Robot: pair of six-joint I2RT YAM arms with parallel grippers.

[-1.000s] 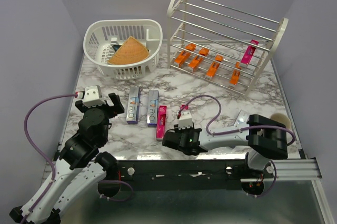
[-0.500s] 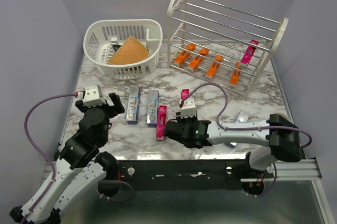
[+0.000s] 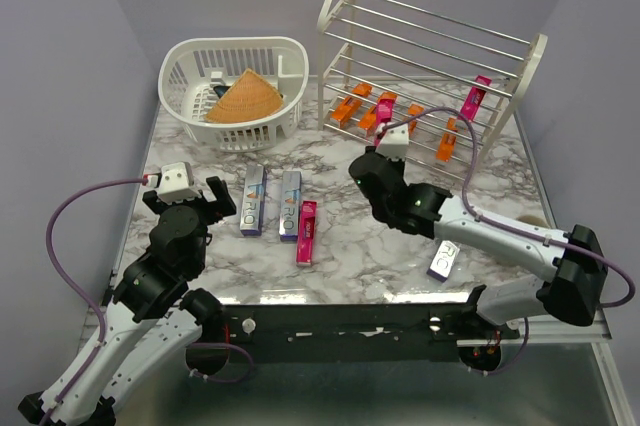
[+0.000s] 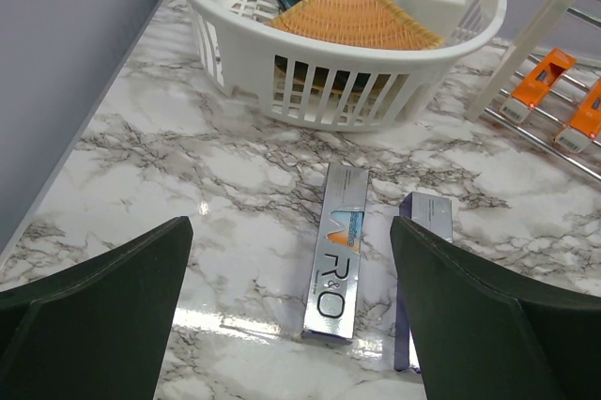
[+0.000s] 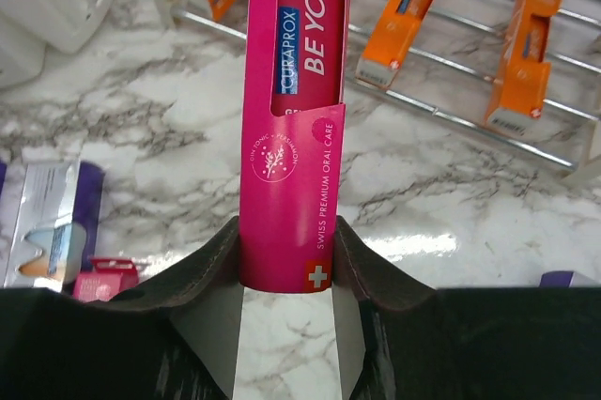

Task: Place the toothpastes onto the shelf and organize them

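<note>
Right wrist view: the right gripper [image 5: 286,254] has its jaws clamped on the lower end of a magenta-pink toothpaste carton [image 5: 291,90]. The carton is held off the marble surface [image 3: 350,271], its far end toward the shelf [image 3: 536,50]. Orange cartons [image 5: 410,6] lie on the shelf's lowest rods, and a second pink carton [image 3: 475,99] leans at its right end. Two silver cartons [image 3: 253,201] and a loose pink carton [image 3: 307,232] lie side by side on the surface ahead of the left gripper [image 4: 291,231], whose jaws stand wide apart, holding nothing. A lone silver carton [image 3: 443,259] lies beside the right arm.
</note>
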